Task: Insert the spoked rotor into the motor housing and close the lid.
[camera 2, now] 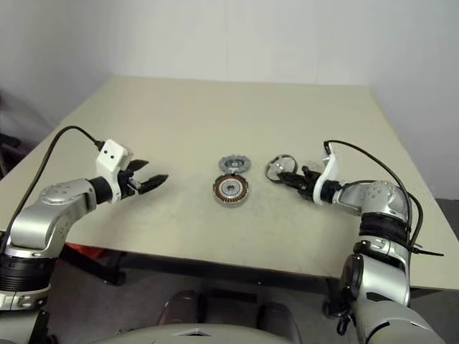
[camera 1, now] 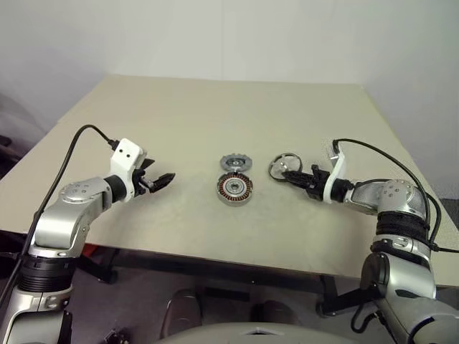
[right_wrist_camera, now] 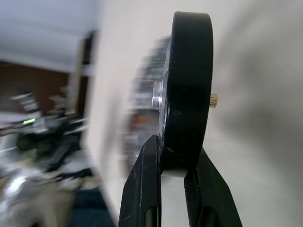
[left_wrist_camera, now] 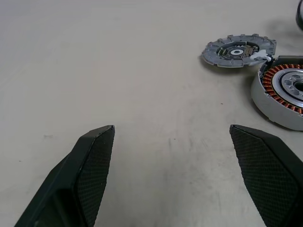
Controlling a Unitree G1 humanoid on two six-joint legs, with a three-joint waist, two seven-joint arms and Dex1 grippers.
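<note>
- Beige table (camera 1: 179,129) carries the motor parts near its middle, between the two arms.
- Silver motor housing (camera 1: 235,188) lies flat with its copper-coloured windings and central bearing facing up.
- Dark grey lid (camera 1: 234,163), a disc with a notched edge, lies flat on the far side of the housing; in the left wrist view their edges seem to touch.
- The spoked rotor (camera 1: 285,165) is off the table, just to the right of the lid and housing, held roughly level.
- The right gripper (camera 1: 292,174) is clenched on the rotor's dark rim; the right wrist view shows both black fingers (right_wrist_camera: 144,189) pinching the rim (right_wrist_camera: 187,94) edge-on, with a small brass-coloured pin sticking out of one face.
- The left gripper (camera 1: 163,180) hovers over the table, well to the left of the housing, its jaws spread wide and holding nothing.
- It points toward the housing and lid.
</note>
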